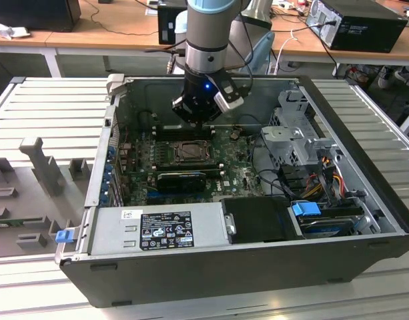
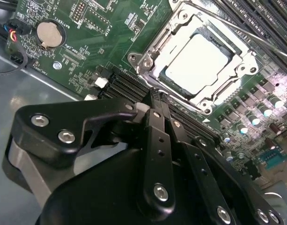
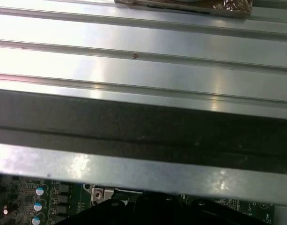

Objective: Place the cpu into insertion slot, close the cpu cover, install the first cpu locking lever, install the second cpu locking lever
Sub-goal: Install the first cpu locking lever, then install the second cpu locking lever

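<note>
Inside the opened computer case (image 1: 364, 200), the end effector (image 1: 199, 119) is hanging over the far part of the green motherboard (image 1: 141, 170), just behind the insertion slot (image 1: 191, 152) as the exterior view shows it. Its black fingers (image 2: 157, 140) are lying tight against each other with nothing between them, and their tips are sitting just beside the near edge of the socket in the second wrist view, apart from the metal frame rather than pressing on it.

Already the cpu (image 2: 199, 61) is lying flat in the insertion slot (image 2: 148, 61), its pale silver top showing through the big square window of the cpu cover (image 2: 178, 96). That cover is lying down over the chip, framing it on all sides. A thin metal rod, seemingly one locking lever (image 2: 246, 33), is running along the far side of the socket; whether it is latched I cannot tell.

Elsewhere in the second wrist view, a round coin battery (image 2: 48, 33) is sitting on the board well away from the fingers. In the exterior view the long black graphics card (image 1: 181, 180) is lying on the near side of the socket, and the grey power supply (image 1: 157, 230) is filling the case's front corner. The case itself is resting on a ribbed metal table (image 1: 44, 107).
</note>
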You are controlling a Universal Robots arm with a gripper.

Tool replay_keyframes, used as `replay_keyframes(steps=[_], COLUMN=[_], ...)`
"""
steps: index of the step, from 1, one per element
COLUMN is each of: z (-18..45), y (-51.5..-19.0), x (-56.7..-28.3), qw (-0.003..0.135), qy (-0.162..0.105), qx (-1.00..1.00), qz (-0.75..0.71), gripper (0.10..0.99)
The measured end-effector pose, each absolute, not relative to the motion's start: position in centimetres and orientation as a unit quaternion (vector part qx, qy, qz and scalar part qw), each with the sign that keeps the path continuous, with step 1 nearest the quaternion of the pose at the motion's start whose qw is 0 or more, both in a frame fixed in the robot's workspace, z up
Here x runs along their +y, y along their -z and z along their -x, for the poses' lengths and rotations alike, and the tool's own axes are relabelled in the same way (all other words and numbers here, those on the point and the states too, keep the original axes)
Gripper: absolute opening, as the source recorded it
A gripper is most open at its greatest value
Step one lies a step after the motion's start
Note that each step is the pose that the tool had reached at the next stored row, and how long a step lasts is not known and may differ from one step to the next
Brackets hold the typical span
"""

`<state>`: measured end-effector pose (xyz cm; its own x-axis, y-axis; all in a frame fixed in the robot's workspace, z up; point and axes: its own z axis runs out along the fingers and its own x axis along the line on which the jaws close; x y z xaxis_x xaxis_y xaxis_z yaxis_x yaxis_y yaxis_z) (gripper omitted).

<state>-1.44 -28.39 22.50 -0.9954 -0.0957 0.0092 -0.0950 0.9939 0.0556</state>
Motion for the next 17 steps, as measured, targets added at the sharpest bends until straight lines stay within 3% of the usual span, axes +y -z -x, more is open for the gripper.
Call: replay_keyframes(steps=[17], z=[1.42], y=[-22.62], x=[-29.14], qw=[0.006], qy=[0.027], qx=[-0.998], qz=[-0.048], gripper=[0.106])
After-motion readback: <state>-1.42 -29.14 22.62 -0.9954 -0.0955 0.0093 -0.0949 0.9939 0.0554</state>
